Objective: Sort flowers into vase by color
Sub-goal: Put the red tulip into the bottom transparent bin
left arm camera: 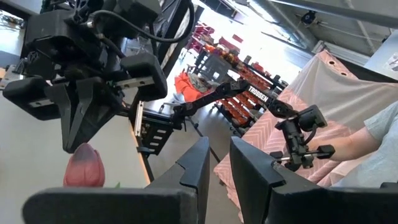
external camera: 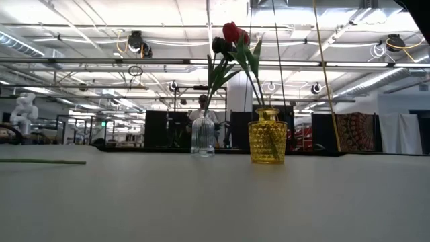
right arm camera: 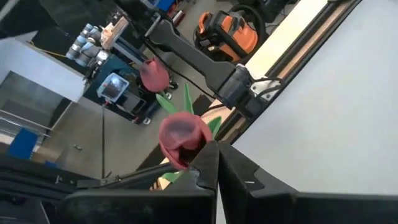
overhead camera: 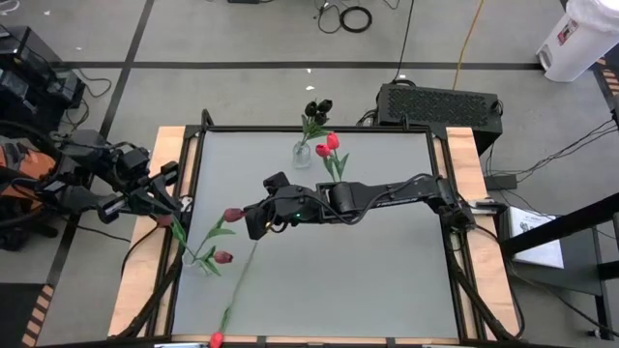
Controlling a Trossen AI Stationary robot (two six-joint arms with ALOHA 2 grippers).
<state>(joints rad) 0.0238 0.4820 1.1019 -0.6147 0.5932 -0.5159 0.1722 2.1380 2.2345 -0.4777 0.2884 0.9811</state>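
- Your right hand [overhead camera: 253, 220] is shut next to a maroon tulip (head [right arm camera: 180, 134] beside its fingertips).
- Your left hand [overhead camera: 172, 206] is sitting part-open; grip unclear.
- The stem could be slipping loose during the lift.

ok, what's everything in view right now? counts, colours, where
dark tulips: three, near-black, in the far clear vase
clear vases: two, one at the far side of the table, one near the left edge
red tulips: two, red, in the yellow vase
yellow vase: one, beside the far clear vase
maroon tulips: three, near the table's left edge
loose tulip: one, red head, lying at the near edge
person: one, pale sleeve, beyond the table
left hand: dark, at the table's left edge
right hand: dark, shut, mid-table next to one maroon tulip
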